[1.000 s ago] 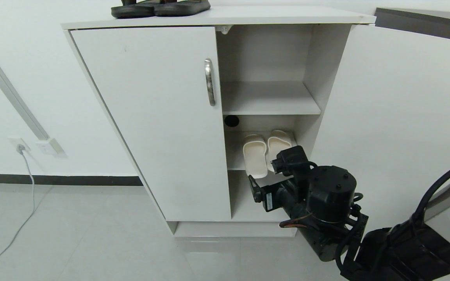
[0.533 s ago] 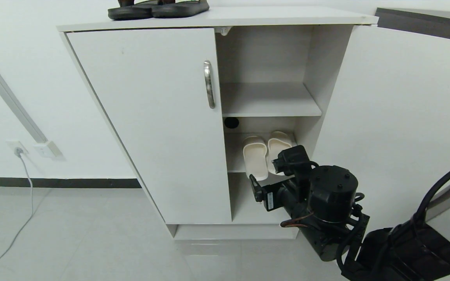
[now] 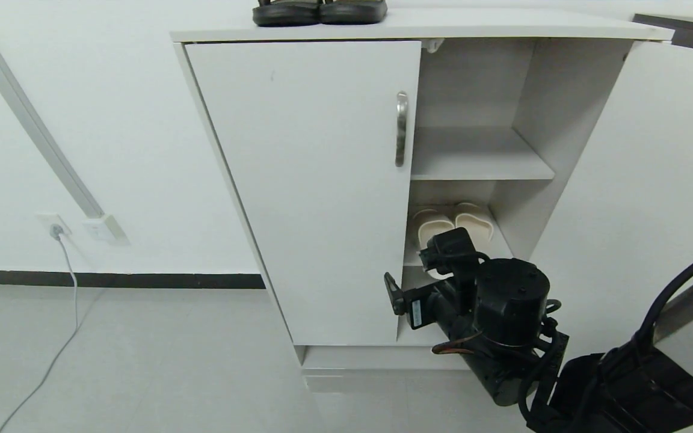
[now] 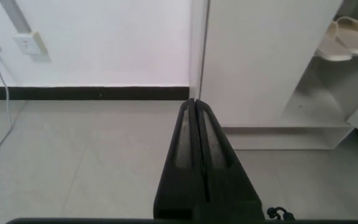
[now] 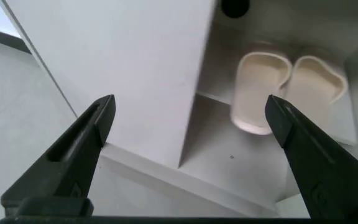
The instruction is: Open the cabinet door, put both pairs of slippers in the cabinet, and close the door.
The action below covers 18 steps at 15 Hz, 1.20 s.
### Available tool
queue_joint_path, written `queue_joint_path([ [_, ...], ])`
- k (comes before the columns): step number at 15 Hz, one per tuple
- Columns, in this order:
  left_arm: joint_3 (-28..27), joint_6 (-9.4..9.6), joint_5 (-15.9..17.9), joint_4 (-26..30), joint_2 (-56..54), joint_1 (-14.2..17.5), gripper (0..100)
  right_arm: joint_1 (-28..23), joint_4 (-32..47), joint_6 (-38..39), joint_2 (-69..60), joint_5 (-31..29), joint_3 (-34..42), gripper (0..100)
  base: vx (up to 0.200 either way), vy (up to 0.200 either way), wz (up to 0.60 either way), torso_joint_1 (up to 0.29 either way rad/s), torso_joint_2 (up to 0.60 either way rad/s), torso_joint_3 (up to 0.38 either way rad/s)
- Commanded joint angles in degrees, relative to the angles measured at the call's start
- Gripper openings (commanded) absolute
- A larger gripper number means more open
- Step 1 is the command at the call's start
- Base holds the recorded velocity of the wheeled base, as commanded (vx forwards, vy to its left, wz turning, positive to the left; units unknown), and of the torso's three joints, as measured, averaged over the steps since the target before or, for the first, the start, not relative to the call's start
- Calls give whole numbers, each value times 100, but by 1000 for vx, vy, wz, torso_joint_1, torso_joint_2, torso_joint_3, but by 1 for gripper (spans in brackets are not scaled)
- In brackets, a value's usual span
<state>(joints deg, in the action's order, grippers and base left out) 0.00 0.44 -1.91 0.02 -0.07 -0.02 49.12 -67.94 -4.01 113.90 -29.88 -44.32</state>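
Note:
The white cabinet (image 3: 418, 27) has its left door (image 3: 304, 180) shut and its right door (image 3: 653, 180) swung open. A pair of white slippers (image 3: 452, 222) lies on the middle shelf, also seen as white slippers (image 5: 278, 87) and white slippers (image 4: 344, 37). A dark pair of slippers (image 3: 319, 11) sits on the cabinet top. My right gripper (image 3: 418, 270) is open and empty, low in front of the opening by the shut door's edge; its fingers (image 5: 82, 146) are spread wide. My left gripper (image 4: 196, 124) is shut on nothing above the floor, left of the cabinet.
A wall socket (image 3: 55, 230) with a grey cable sits low on the left wall, under a slanted cable duct (image 3: 21, 114). Bare tiled floor (image 3: 142, 361) spreads before the cabinet. The upper shelf (image 3: 479, 159) holds nothing.
The whole head picture has shifted, so the camera moved: the cabinet now sits further right. The right gripper is now nearer the shut door's edge, still open.

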Motion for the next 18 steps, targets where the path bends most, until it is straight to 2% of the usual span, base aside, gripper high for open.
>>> queue_joint_path([
  [1,0,0,-2,-2,7,2,0,10,-18,-3,1,0,12,100,0,200,0,12,-2,2],
  [7,0,-9,-2,-2,7,2,0,10,-106,-3,1,-9,3,100,0,200,0,3,3,3],
  [10,0,-70,-11,-2,7,2,0,1,-106,-3,10,26,12,100,0,0,0,0,0,0],
  [18,0,-70,-37,-2,7,2,0,-271,-193,-47,27,61,143,100,0,0,0,0,0,0],
])
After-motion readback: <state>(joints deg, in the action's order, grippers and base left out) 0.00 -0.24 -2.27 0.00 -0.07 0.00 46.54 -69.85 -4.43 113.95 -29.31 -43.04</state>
